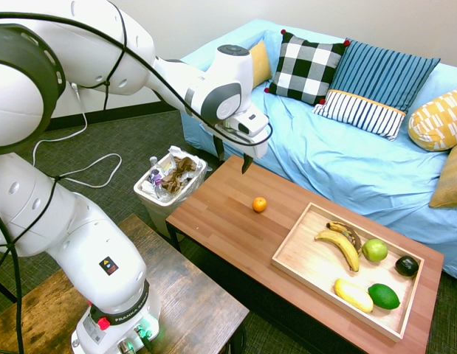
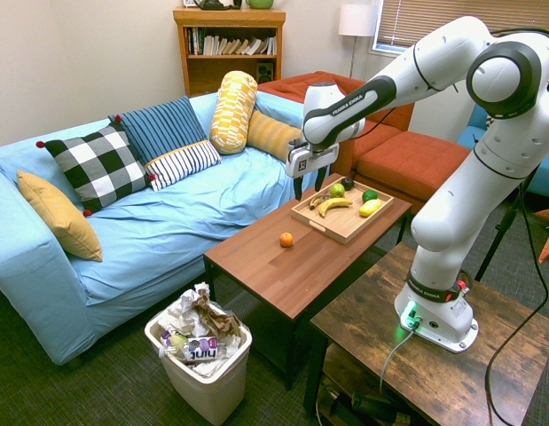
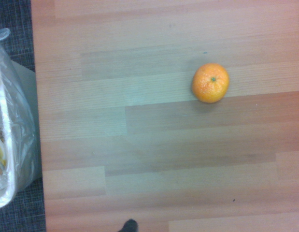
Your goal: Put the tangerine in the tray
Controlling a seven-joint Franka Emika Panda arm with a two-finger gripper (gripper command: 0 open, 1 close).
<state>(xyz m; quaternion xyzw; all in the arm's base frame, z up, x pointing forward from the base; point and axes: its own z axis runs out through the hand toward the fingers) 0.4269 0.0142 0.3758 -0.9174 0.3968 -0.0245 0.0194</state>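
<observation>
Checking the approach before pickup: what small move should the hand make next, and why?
Probably shift sideways until over the tangerine, then descend. The hand hangs open above bare tabletop, while the fruit sits alone, outside the tray.

The tangerine (image 3: pixel 210 83) is showing a finely pitted, matt peel. The table (image 1: pixel 221 221) is showing smooth reddish-brown wood-grain laminate. The tray (image 1: pixel 298 254) is showing pale, matt wood. The waste bin (image 2: pixel 207 390) is showing white plastic.
</observation>
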